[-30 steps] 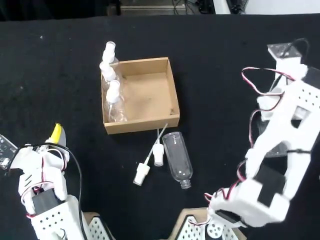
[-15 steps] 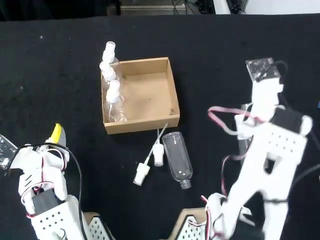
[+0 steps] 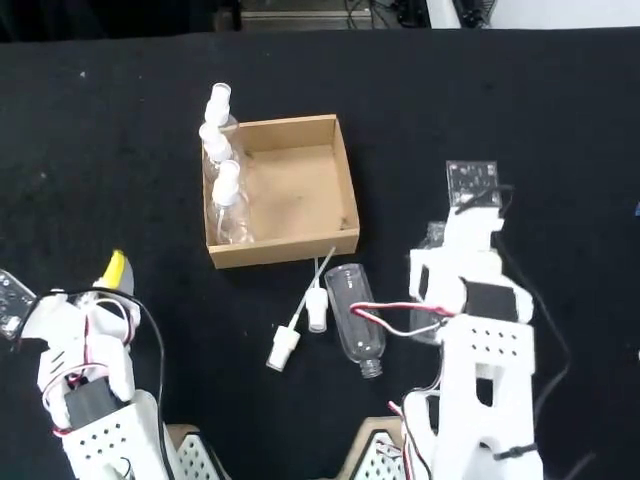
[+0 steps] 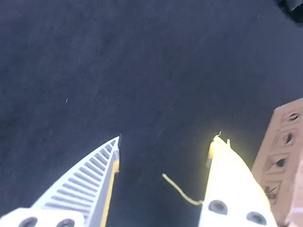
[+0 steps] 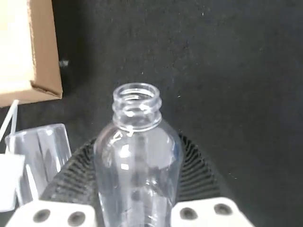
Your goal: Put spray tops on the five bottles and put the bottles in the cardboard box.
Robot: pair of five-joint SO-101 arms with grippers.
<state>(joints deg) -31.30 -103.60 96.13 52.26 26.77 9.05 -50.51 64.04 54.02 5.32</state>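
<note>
R pincer (image 5: 137, 161) is gripping a clear uncapped plastic bottle (image 5: 136, 118), right of the brown cardboard box (image 3: 345, 190). L pincer (image 4: 163, 146) is hanging wide open over the black tabletop (image 3: 120, 120), near-left. Three capped clear bottles (image 3: 228, 200) are standing at the box's left wall. Another clear bottle (image 3: 355, 315) and two white spray tops (image 3: 317, 308) are lying just near of the box.

No readable text, label, brand, number or sign in any view.
</note>
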